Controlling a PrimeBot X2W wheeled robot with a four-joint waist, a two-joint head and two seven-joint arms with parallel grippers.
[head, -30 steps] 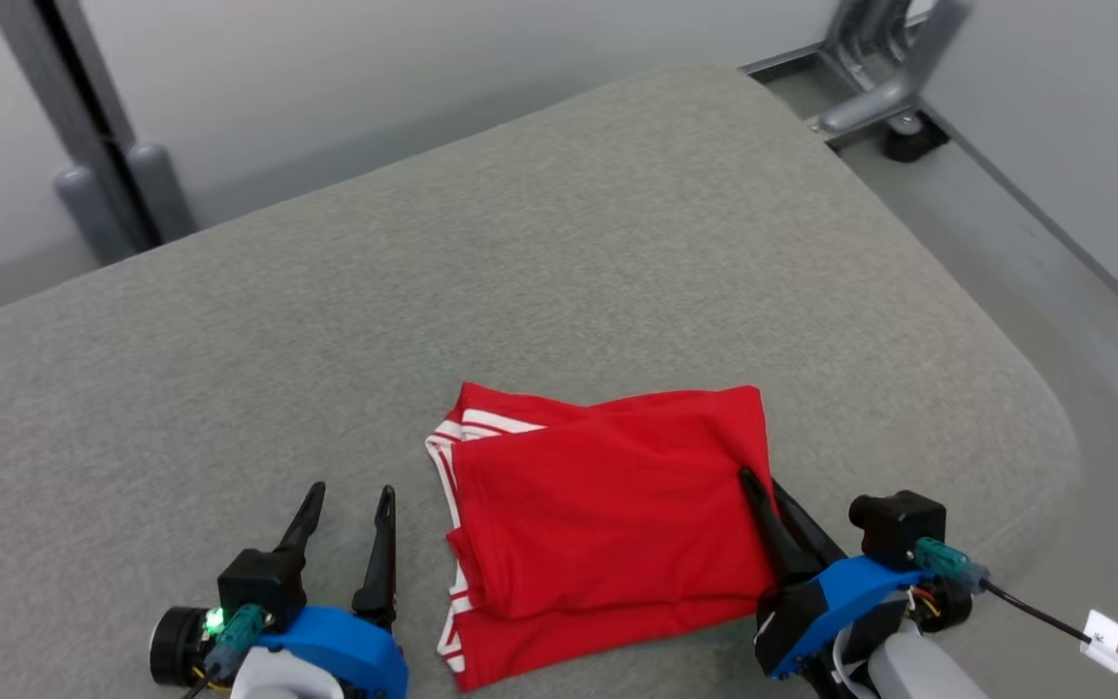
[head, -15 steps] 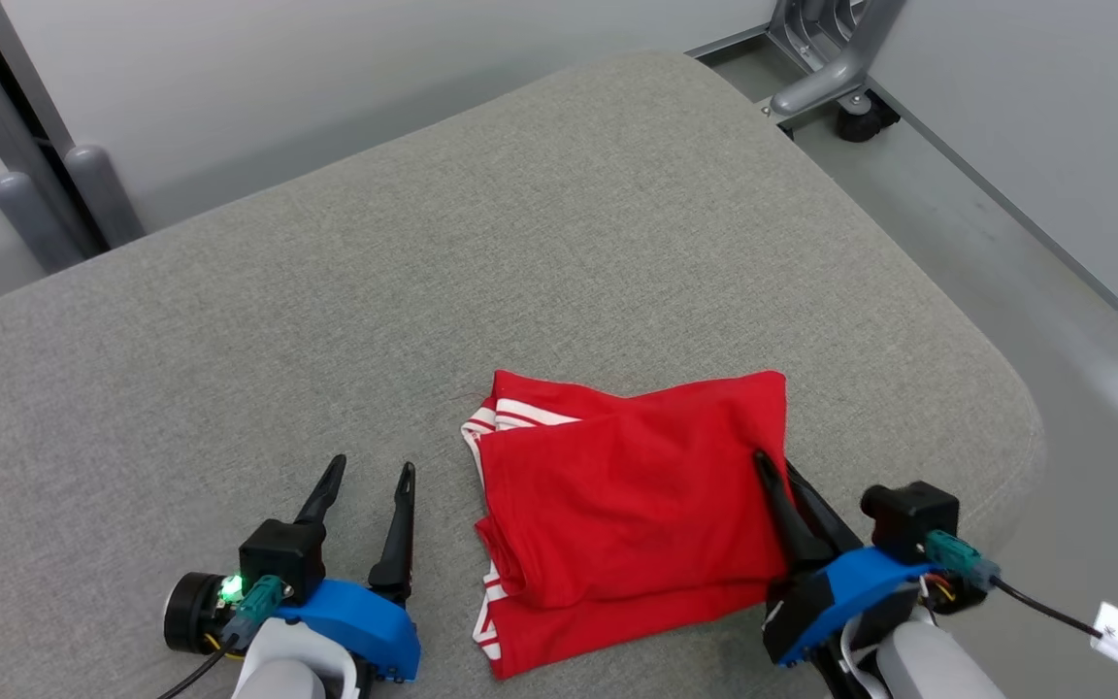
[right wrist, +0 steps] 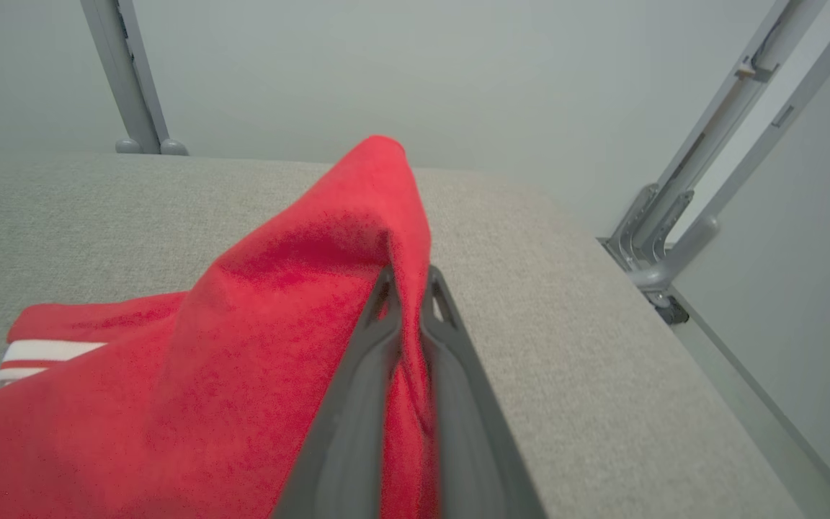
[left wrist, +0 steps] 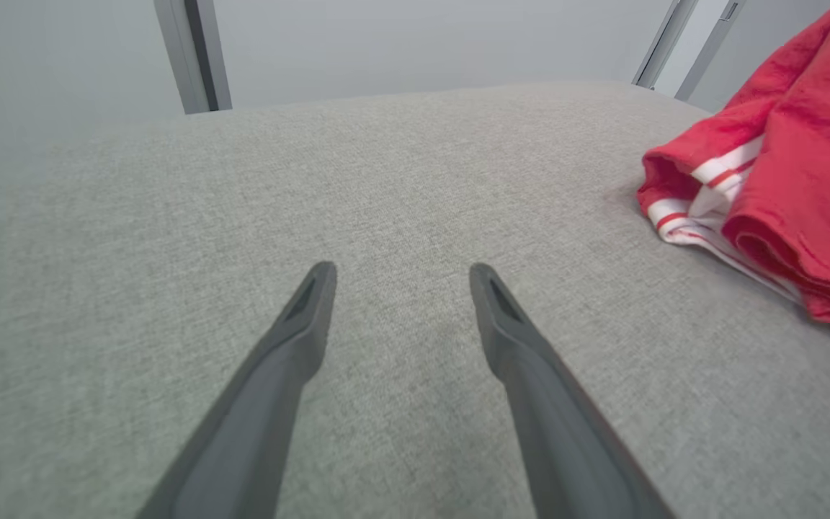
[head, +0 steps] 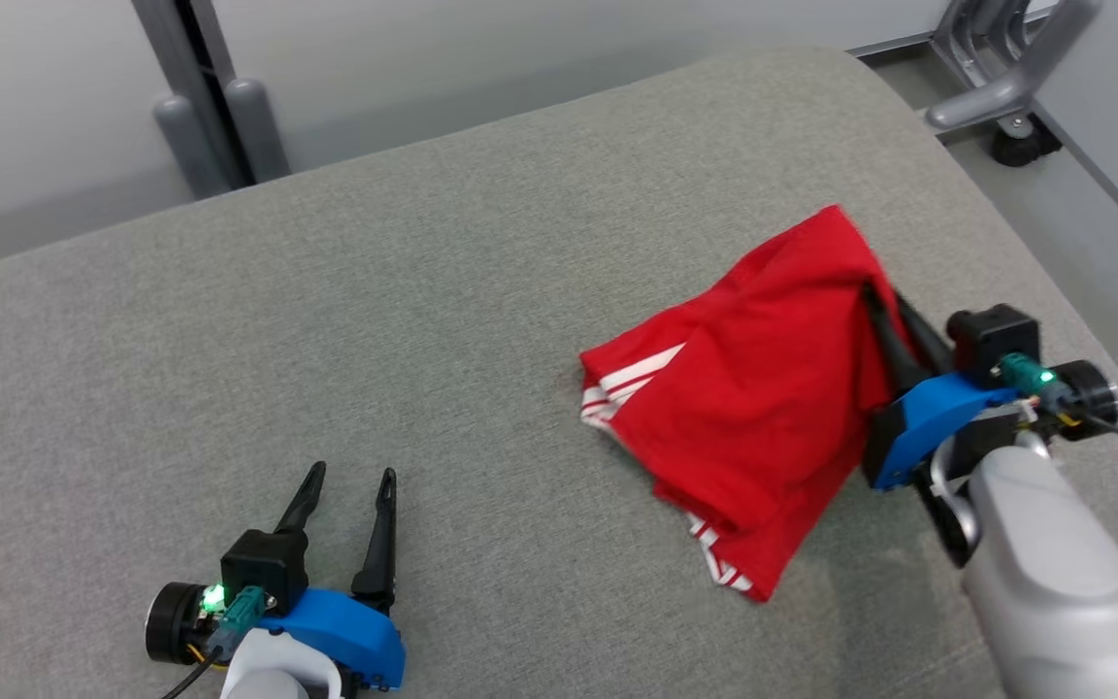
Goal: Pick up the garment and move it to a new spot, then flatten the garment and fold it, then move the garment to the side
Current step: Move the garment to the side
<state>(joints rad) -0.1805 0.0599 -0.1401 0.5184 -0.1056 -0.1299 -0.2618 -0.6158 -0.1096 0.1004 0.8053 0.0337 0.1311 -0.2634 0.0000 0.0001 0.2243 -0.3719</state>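
Head view: right hand [head: 884, 316] pinches the garment [head: 753, 408] by its upper-right corner, rest trails lower-left toward the empty, wide-open left hand [head: 350, 476].

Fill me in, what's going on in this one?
The robot's right gripper is shut on one edge of the folded red garment and holds that edge raised above the grey padded surface, while the white-striped end lies on the surface. The left gripper is open, holding nothing, low over the surface off to the garment's left. Judging by the fold, this looks like the last step, moving the garment aside.
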